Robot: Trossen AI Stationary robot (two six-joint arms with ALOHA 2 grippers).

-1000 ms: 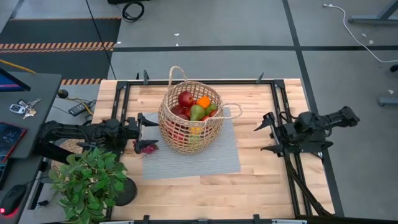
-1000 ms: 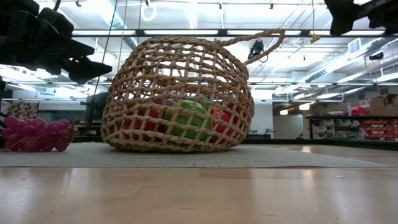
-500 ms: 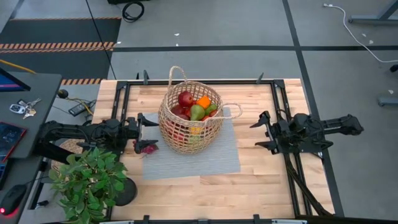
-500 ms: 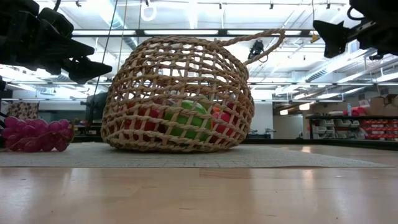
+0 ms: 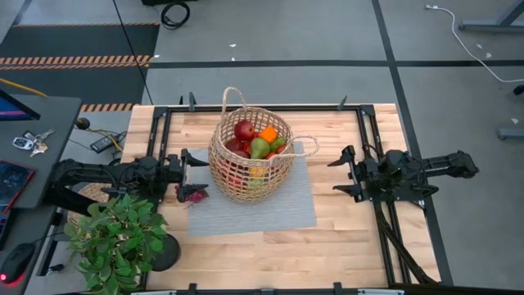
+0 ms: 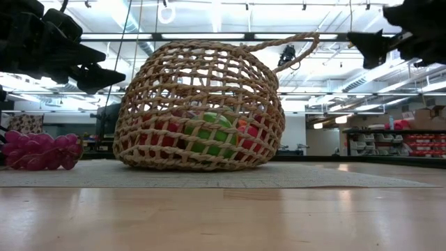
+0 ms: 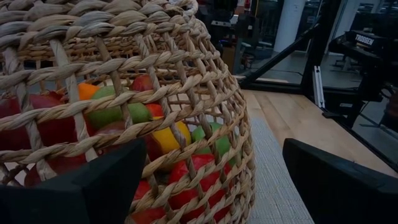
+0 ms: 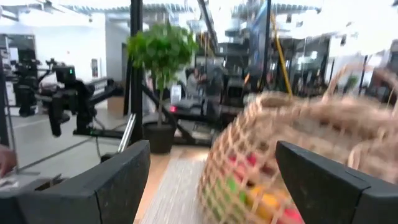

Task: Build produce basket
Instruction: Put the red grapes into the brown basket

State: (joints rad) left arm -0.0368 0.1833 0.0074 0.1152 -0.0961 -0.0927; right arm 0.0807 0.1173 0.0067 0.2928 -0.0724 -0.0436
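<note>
The round tan wicker basket stands on a grey mat at the table's middle, holding red apples, a green pear and an orange piece. A dark-red grape bunch lies on the mat's left edge; it also shows in the low view. My left gripper is open, above the table just left of the basket, empty. My right gripper is open, above the table right of the basket, empty.
A green potted plant stands at the table's near left corner. A black frame runs around the table top. Bare wood lies near the front edge and between the mat and my right gripper.
My right gripper has moved toward the basket, toward the table's left, and stayed open. The basket, the grapes and my left gripper have kept still.
</note>
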